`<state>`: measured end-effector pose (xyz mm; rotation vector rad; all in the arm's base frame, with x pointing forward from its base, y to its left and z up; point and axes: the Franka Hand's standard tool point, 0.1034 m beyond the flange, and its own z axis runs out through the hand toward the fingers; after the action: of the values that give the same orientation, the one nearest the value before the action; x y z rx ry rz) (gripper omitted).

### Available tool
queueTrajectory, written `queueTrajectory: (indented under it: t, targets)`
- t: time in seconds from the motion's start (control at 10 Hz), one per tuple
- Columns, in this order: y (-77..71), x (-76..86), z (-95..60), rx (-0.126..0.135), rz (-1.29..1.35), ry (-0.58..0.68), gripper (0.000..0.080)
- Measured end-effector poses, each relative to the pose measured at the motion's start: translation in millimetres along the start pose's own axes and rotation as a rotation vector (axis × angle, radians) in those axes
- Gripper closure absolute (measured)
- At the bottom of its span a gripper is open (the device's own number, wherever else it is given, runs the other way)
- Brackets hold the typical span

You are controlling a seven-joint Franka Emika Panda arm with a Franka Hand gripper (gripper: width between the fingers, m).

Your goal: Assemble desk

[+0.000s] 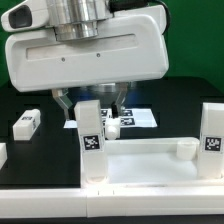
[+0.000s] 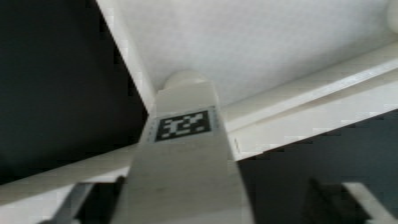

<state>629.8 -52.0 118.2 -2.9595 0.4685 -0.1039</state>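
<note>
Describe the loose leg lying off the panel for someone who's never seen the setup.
Find the wide white desk panel in the exterior view's foreground. Beyond its corner on the exterior view's left, on the black table, is a white loose leg. It lies flat, clear of the panel, whereas the middle leg and the leg at the exterior view's right stand upright at the panel.

White leg [image 1: 91, 140] and rimmed desk panel [image 1: 150, 170]: smooth, faintly satin plastic. Tag [image 2: 183, 125] on the leg: matt black-and-white print (sticker or ink cannot be told). Robot housing [image 1: 85, 55]: glossy white shell.
</note>
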Motion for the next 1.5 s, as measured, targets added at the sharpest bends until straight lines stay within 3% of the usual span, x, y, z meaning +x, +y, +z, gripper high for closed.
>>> queueTrajectory:
  t: [0.1,0.2,0.5,0.7,0.8,1.0,1.1,1.2,1.3,1.4,1.5]
  targets:
    - [2.0,0.1,0.1,-0.003,0.081,0.0,0.0471]
    - [3.1,0.1,0.3,-0.004,0.149,0.0,0.0511]
    - [1.8,-1.2,1.9,-0.006,0.59,0.0,0.0511]
    - [-2.6,-1.3,3.4,0.029,1.016,-0.004,0.0511]
    - [0.1,-1.0,2.9,0.045,1.095,-0.007,0.0511]
    - [-0.6,-1.5,3.2,0.044,1.088,-0.009,0.0511]
    - [-0.2,-1.2,3.0,0.029,0.963,0.0,0.0511]
    - [-1.8,-0.7,2.4,0.01,0.708,0.008,0.0402]
    - [-2.9,0.0,1.6,0.009,0.551,0.008,0.0263]
    - [-2.1,0.0,1.9,0.01,0.544,0.008,0.018]
    - [-1.5,0.1,1.9,0.008,0.474,0.009,0.018]
